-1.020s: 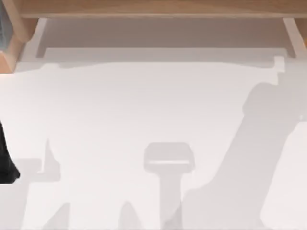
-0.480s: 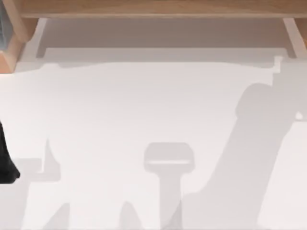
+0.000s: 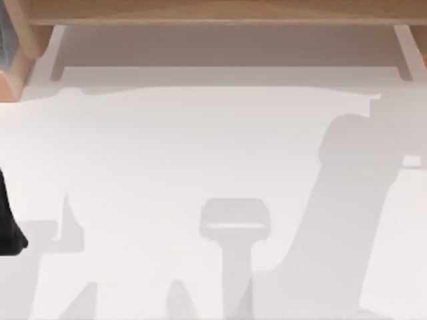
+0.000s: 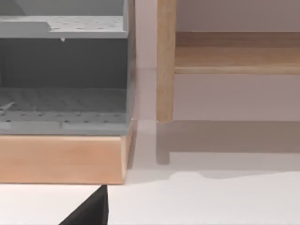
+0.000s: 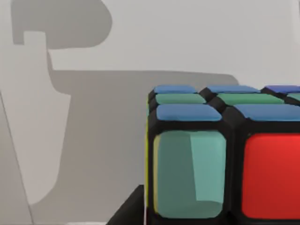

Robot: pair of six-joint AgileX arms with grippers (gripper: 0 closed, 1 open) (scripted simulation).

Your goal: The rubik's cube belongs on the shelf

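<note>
Right tool: fingers not discernible; cannot tell whether it is apart, together or clamped on anything. Its wrist camera sits very close to the cube [image 5: 220, 159].
Left tool: state cannot be told. A dark piece of the left arm [image 3: 8, 227] sits at the worktop's left edge, parked.
Cube, position: right against the right wrist camera, pale worktop [image 5: 187, 37] and arm shadows behind it. Whether it is held or resting cannot be told.
Cube, appearance: black grid, rounded stickers. Near face shows a pale green square beside a red one; top face shows blue and green squares; a thin yellow strip on the side edge.
Shelf [image 3: 213, 12]: light wooden board across the far edge in the top view, side supports at both ends, well apart from the parked left arm.
Bin [image 4: 63, 70]: grey perforated unit on a wooden base, just beside the shelf's left support.
Risk: a poor grip could let the cube slip or twist in transit; a low approach could knock it against the board's front edge.
</note>
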